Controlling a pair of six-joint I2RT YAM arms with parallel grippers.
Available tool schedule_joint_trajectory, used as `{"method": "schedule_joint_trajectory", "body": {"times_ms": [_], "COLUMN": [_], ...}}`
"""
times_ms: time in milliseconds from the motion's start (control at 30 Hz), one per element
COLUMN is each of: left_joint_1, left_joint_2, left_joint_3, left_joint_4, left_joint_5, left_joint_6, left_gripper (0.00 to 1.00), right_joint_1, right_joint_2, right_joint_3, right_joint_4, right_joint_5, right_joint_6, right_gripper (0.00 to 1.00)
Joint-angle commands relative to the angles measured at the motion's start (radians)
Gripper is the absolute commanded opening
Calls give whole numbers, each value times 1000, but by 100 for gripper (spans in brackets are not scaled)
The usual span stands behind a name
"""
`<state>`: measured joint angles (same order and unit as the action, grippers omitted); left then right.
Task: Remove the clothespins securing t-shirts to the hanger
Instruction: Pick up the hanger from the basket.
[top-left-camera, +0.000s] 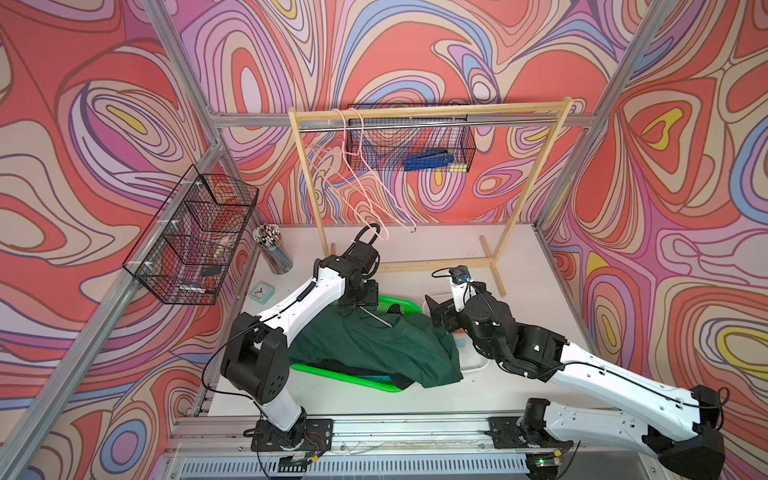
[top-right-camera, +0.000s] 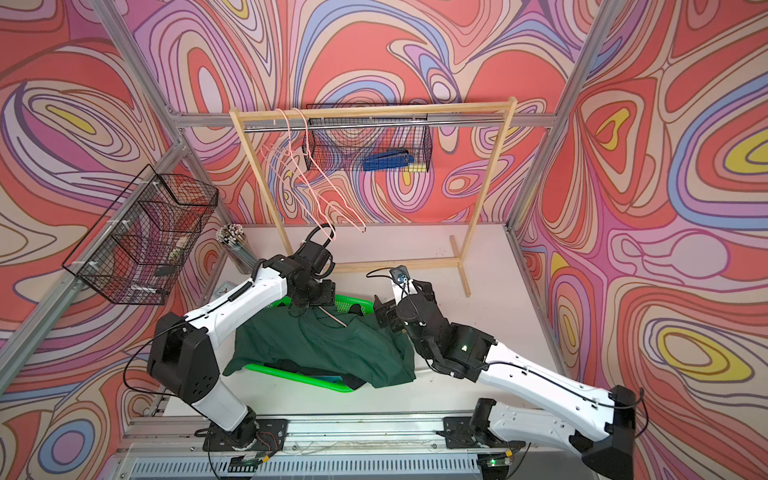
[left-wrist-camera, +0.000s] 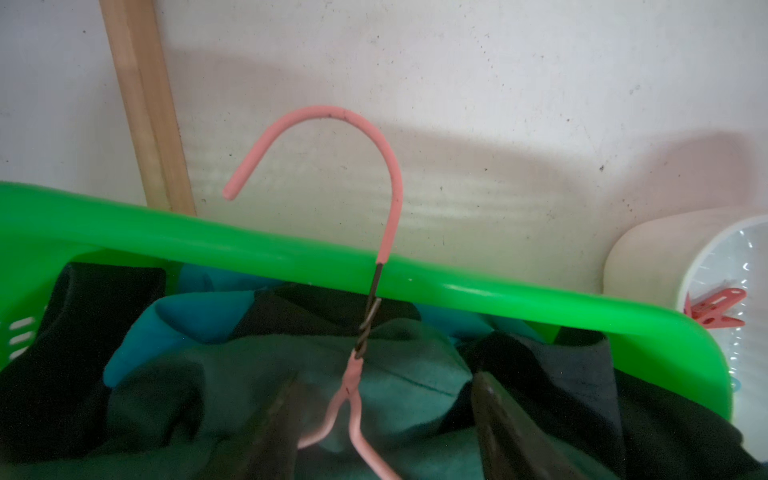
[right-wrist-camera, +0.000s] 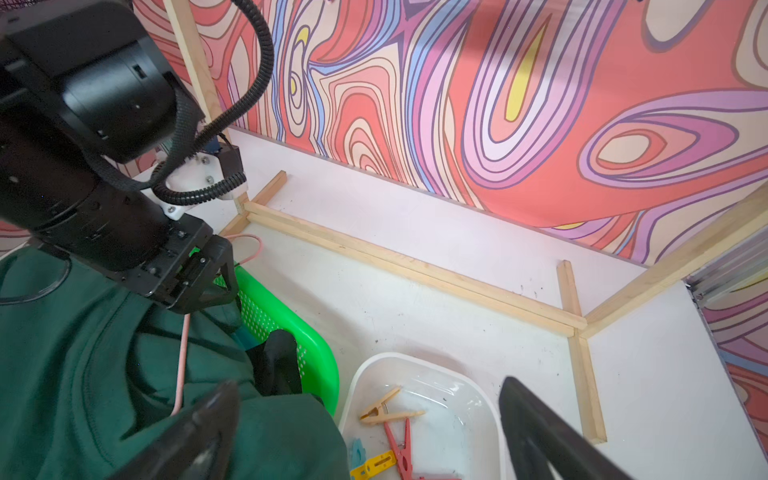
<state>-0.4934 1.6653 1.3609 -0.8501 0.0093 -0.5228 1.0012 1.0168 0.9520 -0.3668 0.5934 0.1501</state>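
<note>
nearest me, along the bottom of both top views, the two arms rise from their rail and lean in over a green basket (top-left-camera: 384, 388) in the middle of the tabletop (top-left-camera: 436, 401). the t-shirts lie heaped in that basket. the dark green shirt (top-left-camera: 374, 345) is on top and spills over the rim toward the lower right. the black shirt (left-wrist-camera: 83, 332) and the turquoise shirt (left-wrist-camera: 199, 316) peek out beneath it in the left wrist view. a pink wire hanger (left-wrist-camera: 390, 187) lies on the heap, its hook reaching past the basket's far rim.

the left hand (left-wrist-camera: 386, 419) sits over the hanger's neck with its jaws apart, one finger on each side of the wire. a gap shows beside the wire, so nothing is clamped. the right hand (right-wrist-camera: 357, 432), centre right in the top views, hangs wide open and empty over the edge of the green shirt and a white tub (right-wrist-camera: 449, 390) just beside the basket.

the clothespins i can see lie in that tub: a red clothespin (right-wrist-camera: 397, 446), a yellow clothespin (right-wrist-camera: 374, 465), a tan clothespin (right-wrist-camera: 386, 409) and part of a light blue clothespin (right-wrist-camera: 357, 451). whether any grip the shirts, i cannot tell.

farther back, upper centre, stands a wooden rack (top-left-camera: 424, 111) with two bare pink hangers (top-left-camera: 357, 183) on its rail. behind it a wire basket (top-left-camera: 469, 141) holds something blue.
</note>
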Motion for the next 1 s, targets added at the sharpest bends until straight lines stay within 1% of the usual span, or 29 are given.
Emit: {"method": "schedule_joint_trajectory", "body": {"times_ms": [0, 67, 133, 200, 400, 667, 700, 800, 967], "left_joint_1": [11, 15, 19, 20, 22, 22, 22, 22, 21], "left_joint_2": [37, 52, 64, 72, 86, 56, 47, 15, -56], "left_joint_3": [36, 43, 48, 52, 65, 79, 81, 80, 70], "left_joint_4": [-24, -28, -28, -28, -34, -59, -62, -66, -64], "left_joint_5": [5, 11, 12, 11, -4, -36, -41, -45, -47], "left_joint_6": [18, 24, 31, 37, 49, 64, 64, 63, 63], "left_gripper": [57, 52, 49, 42, 26, 2, 0, 0, 0], "right_joint_1": [-2, -2, -1, -2, -1, -1, -1, -2, -1], "right_joint_2": [-9, -8, -9, -8, -9, -7, -6, -3, -1], "right_joint_3": [18, 21, 22, 22, 22, 29, 30, 31, 40], "right_joint_4": [5, 5, 5, 5, 5, -1, -4, -12, -32], "right_joint_5": [-9, -10, -12, -12, -14, -27, -38, -97, -146], "right_joint_6": [-1, -2, -2, -3, -4, -21, -27, -51, -63], "right_gripper": [98, 98, 98, 98, 98, 98, 98, 98, 98]}}
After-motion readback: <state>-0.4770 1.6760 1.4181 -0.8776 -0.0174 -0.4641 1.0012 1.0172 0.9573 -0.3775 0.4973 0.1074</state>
